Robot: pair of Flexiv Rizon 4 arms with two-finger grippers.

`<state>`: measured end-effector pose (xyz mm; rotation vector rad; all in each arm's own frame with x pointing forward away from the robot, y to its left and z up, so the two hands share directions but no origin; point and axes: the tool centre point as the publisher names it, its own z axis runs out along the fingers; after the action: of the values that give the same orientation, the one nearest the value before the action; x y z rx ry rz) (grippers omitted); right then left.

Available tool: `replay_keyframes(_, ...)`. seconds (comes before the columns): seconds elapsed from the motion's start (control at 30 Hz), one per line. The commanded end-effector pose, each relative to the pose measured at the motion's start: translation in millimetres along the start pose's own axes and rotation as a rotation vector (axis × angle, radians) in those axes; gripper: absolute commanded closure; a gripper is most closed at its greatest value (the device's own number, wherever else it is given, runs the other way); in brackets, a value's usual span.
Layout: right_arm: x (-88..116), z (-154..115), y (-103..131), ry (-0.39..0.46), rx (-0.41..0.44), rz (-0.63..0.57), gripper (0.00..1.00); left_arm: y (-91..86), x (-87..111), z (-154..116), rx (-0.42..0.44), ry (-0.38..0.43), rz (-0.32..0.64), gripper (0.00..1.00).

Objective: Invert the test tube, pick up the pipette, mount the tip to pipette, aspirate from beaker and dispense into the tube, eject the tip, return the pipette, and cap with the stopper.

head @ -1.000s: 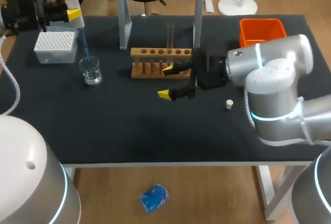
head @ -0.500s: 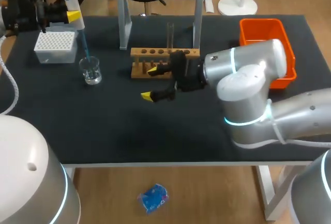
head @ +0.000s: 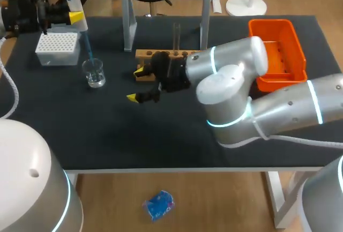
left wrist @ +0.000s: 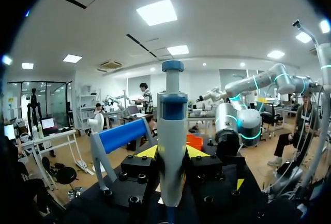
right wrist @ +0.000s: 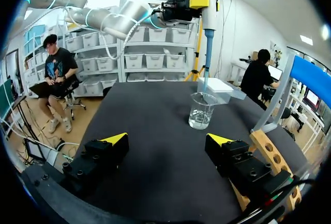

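Right now the left hand [head: 74, 14] is clamped on the pipette [head: 81, 24], holding it upright over the glass beaker [head: 94, 73], and the blue tip reaches down to the beaker's mouth. Just beside them sits the white tip box [head: 56, 47]. The right hand [head: 137, 84] hangs low over the dark surface [head: 161, 135], fingers spread wide with nothing between them, by the end of the wooden rack [head: 177, 55] nearest the beaker. A test tube [head: 176, 34] stands upright in the rack. An orange bin [head: 278, 34] sits near the far right corner.
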<state>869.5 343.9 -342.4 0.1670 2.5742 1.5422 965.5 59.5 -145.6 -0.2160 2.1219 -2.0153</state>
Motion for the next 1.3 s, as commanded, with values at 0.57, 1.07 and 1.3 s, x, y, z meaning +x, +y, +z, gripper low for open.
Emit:
replay_keyframes(0.57,1.0,40.0,2.5,-0.038,0.038,-0.01,0.0,15.1,-4.7,0.5,-0.003,0.008,0.001,1.0)
replay_keyframes(1.07,1.0,40.0,2.5,-0.038,0.038,-0.01,0.0,28.3,-8.9,4.0,-0.01,-0.001,-0.006,1.0)
replay_keyframes(1.3,1.0,40.0,2.5,-0.038,0.038,-0.01,0.0,39.8,-6.8,4.3,-0.002,-0.01,-0.027,1.0)
